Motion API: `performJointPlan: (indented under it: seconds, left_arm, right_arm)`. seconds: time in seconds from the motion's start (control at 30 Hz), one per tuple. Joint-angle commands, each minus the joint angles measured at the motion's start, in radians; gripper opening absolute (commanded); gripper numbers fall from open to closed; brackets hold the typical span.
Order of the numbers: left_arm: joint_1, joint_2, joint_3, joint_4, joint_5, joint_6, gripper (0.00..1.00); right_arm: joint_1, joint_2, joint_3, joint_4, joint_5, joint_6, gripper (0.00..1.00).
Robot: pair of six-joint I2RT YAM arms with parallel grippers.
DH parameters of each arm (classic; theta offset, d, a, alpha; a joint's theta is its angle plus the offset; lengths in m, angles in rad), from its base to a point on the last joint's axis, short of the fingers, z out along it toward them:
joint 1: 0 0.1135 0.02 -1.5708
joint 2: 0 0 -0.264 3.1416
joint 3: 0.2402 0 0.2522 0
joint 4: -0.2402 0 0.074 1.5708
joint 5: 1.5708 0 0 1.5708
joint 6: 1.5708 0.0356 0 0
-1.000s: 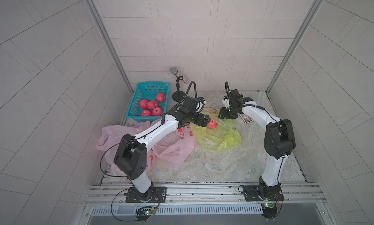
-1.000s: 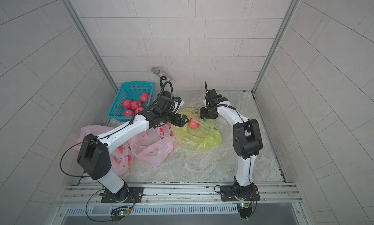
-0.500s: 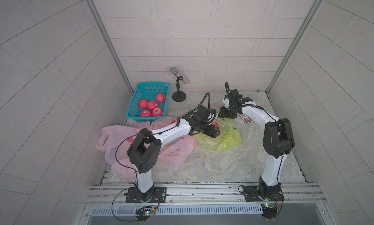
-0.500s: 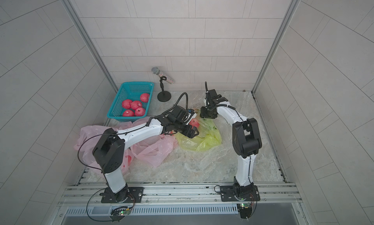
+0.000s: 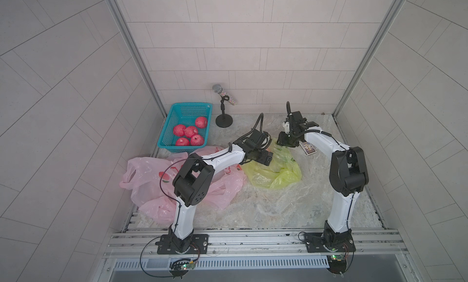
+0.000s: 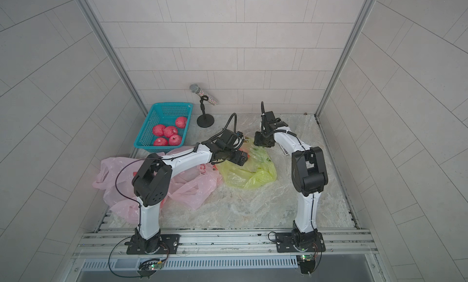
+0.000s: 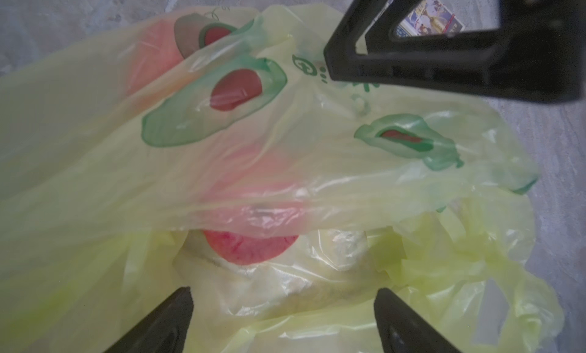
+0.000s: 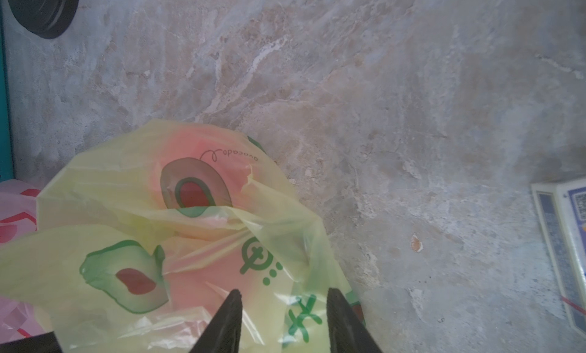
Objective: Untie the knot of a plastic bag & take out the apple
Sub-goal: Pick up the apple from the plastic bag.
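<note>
A yellow-green plastic bag (image 5: 276, 173) (image 6: 250, 171) with avocado prints lies crumpled mid-table. Its mouth gapes in the left wrist view, and no knot shows. The red apple (image 7: 250, 248) sits inside, partly under the film. My left gripper (image 5: 266, 159) (image 6: 240, 158) (image 7: 283, 291) hangs low over the bag's mouth, open wide, holding nothing. In the top views it hides most of the apple. My right gripper (image 5: 285, 142) (image 6: 262, 142) (image 8: 283, 292) is at the bag's far edge. Its jaws stand part-way apart with bag film (image 8: 190, 208) lying between them.
A teal basket (image 5: 174, 146) with several red apples stands at the back left, and a microphone on a stand (image 5: 224, 108) is beside it. Pink bags (image 5: 152, 182) lie under my left arm. A card pack (image 5: 307, 148) (image 8: 564, 240) lies right of the right gripper.
My left arm has swung to the right and down onto the yellow bag, and its gripper now covers the apple in the top views. The right arm has shifted slightly to the right and back, away from me.
</note>
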Motion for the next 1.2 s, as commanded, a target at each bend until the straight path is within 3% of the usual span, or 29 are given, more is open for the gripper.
performJointPlan:
  seconds: [0.0, 0.4, 0.83, 1.17]
  left_arm:
    - [0.004, 0.055, 0.040, 0.057, -0.037, 0.008, 0.95]
    - [0.003, 0.138, 0.070, 0.171, -0.112, 0.023, 0.96]
    - [0.003, 0.173, 0.049, 0.194, -0.070, 0.018, 0.65]
    - [0.004, -0.009, -0.066, 0.079, 0.050, 0.072, 0.64]
  right_arm:
    - [-0.002, 0.014, 0.014, 0.006, -0.011, 0.016, 0.46]
    - [-0.002, -0.009, -0.026, 0.046, -0.046, 0.037, 0.46]
    - [-0.002, -0.027, -0.046, 0.054, -0.044, 0.037, 0.45]
    - [-0.006, -0.033, -0.041, 0.048, -0.041, 0.032, 0.46]
